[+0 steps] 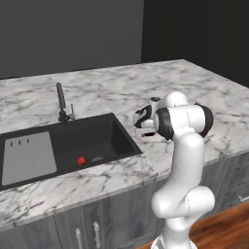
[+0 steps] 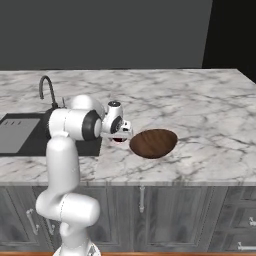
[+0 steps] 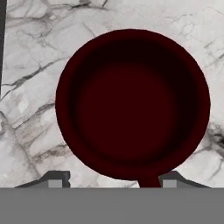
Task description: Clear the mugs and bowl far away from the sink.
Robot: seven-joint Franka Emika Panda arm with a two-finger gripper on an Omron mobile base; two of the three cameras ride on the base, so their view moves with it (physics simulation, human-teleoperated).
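Note:
A dark red mug is seen from above in the hand view, its short handle stub pointing toward the bottom edge. My gripper hangs right over it, open, with the fingertips wide apart on either side of the handle. From the base views the gripper points down at the counter just right of the sink, and a bit of the mug shows below it. The reddish-brown bowl sits on the counter immediately right of the gripper.
The sink has a grey drain panel, a dark curved tap behind it and a small red ball in the basin. Marble counter stretches far to the right and back. Cabinet fronts run below the front edge.

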